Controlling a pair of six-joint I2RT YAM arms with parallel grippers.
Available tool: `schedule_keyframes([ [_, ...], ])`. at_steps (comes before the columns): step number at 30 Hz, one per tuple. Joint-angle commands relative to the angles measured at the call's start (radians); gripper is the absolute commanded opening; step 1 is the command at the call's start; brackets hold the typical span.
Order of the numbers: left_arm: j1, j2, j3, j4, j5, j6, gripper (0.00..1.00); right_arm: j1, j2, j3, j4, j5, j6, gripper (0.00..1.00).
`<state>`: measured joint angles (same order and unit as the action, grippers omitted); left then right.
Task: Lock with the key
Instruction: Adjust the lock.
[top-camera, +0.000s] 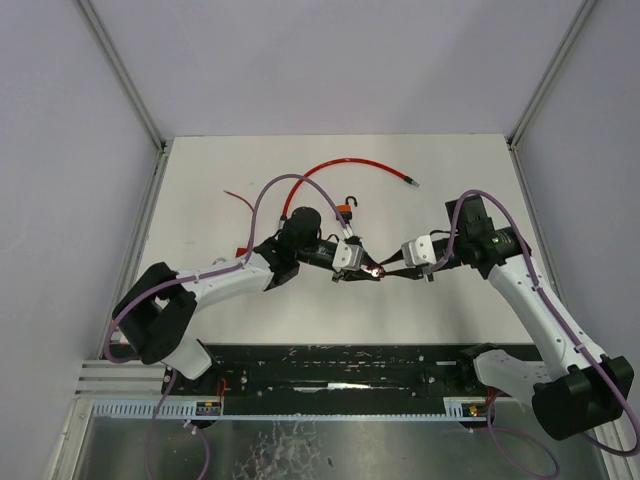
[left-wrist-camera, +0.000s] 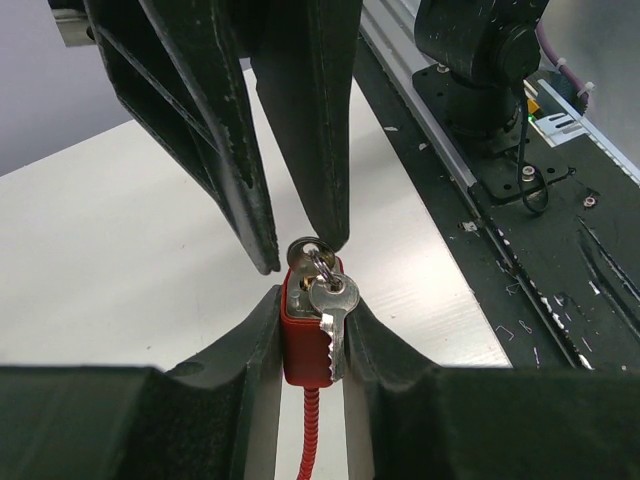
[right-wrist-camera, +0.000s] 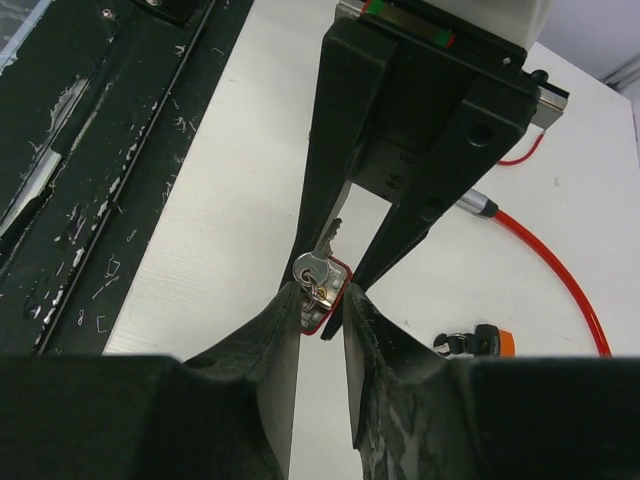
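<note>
A red padlock (left-wrist-camera: 303, 345) with a red cable (top-camera: 340, 160) is held above the table (top-camera: 250, 320). My left gripper (left-wrist-camera: 312, 302) is shut on the lock body from both sides. A key sits in the keyhole on the lock's face, and a spare silver key (left-wrist-camera: 334, 305) hangs from its ring. My right gripper (right-wrist-camera: 322, 297) faces the left one. Its fingertips (left-wrist-camera: 333, 225) bracket the key head with a narrow gap. One tip touches the ring and the other stands slightly off. In the top view the two grippers meet at the lock (top-camera: 373, 270).
A small orange and black padlock (top-camera: 347, 210) lies behind the grippers, also in the right wrist view (right-wrist-camera: 482, 343). The cable's metal end (top-camera: 411, 183) lies at the back right. A thin red wire (top-camera: 238, 197) lies back left. A black rail (top-camera: 340, 365) runs along the near edge.
</note>
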<state>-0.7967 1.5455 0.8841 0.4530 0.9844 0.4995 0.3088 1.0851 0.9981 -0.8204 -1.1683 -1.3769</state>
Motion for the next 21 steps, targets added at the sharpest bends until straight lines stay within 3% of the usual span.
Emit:
schedule_keyframes([
  [1, -0.004, 0.005, 0.032, 0.013, 0.017, 0.021, 0.0, 0.02, 0.003, -0.01, 0.021, -0.008, 0.016, 0.28],
  [9, -0.004, 0.003, 0.024, 0.04, -0.001, -0.001, 0.0, 0.026, -0.01, -0.018, 0.048, 0.006, 0.048, 0.12],
  [15, -0.004, -0.008, -0.002, 0.114, -0.053, -0.051, 0.0, 0.029, -0.043, -0.058, 0.166, 0.027, 0.173, 0.01],
  [18, -0.004, -0.01, -0.005, 0.119, -0.059, -0.053, 0.0, 0.03, -0.053, -0.062, 0.174, 0.025, 0.193, 0.03],
  [21, -0.004, -0.013, -0.007, 0.119, -0.056, -0.048, 0.0, 0.029, -0.066, -0.052, 0.174, 0.025, 0.211, 0.24],
])
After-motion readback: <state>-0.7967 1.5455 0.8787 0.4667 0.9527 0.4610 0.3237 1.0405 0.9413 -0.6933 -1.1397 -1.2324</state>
